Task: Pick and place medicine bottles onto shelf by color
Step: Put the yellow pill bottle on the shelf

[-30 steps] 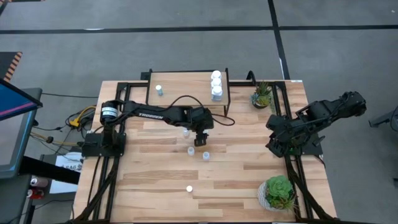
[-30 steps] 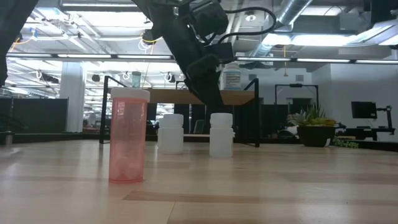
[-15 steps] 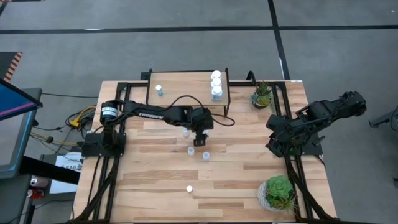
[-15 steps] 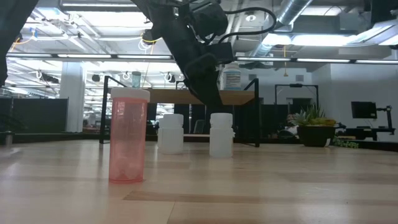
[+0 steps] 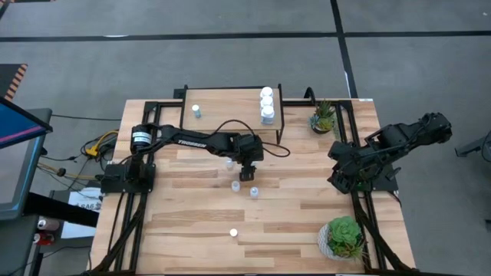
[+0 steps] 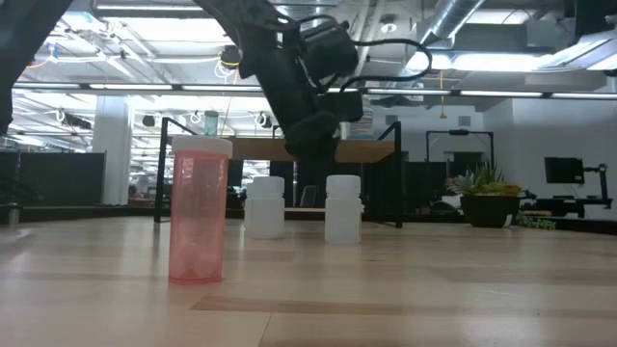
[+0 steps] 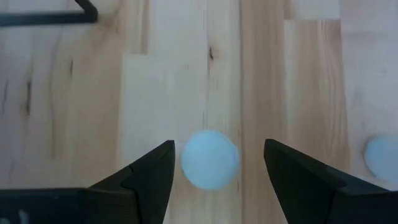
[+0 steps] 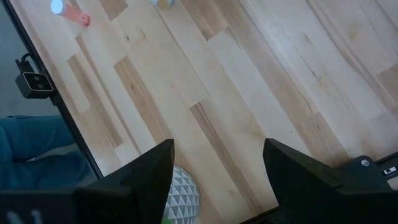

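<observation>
Pale-wood shelf (image 5: 230, 111) holds four bottles; contents apparently unseen.

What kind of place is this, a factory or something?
More likely a robotics lab in an open industrial hall: bare ceiling ducts and strip lights overhead, and two robot arms fixed to a wooden table sorting medicine bottles.
</observation>
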You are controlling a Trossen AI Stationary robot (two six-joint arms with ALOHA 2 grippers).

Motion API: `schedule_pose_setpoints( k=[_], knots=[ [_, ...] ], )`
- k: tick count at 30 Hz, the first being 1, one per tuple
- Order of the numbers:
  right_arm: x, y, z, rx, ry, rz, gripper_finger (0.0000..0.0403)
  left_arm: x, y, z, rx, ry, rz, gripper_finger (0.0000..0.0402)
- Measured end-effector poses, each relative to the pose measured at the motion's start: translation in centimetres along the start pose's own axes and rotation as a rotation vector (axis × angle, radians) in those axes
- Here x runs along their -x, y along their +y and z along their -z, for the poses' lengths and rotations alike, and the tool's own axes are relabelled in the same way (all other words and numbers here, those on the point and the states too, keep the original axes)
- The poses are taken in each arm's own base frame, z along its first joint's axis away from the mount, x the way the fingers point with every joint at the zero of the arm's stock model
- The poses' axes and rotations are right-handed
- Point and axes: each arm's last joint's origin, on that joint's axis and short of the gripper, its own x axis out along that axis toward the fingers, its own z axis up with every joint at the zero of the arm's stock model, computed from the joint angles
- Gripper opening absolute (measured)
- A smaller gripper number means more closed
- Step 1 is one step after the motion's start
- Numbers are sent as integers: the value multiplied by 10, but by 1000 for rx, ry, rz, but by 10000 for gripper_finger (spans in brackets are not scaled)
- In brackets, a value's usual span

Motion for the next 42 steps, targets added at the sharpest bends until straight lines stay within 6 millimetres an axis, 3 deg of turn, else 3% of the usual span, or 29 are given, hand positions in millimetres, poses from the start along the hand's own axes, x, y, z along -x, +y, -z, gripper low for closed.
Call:
schedule_pose_setpoints(
  k=[13,34,42],
  knots=[
    [0,0,0,2,0,0,270,-13,-1,3,4,15,11,233],
    [0,0,0,-1,0,0,270,-11,0,4,38,32,-24,233],
    [0,0,0,-1,0,0,270,1,2,-12,9,15,-27,233]
  ],
)
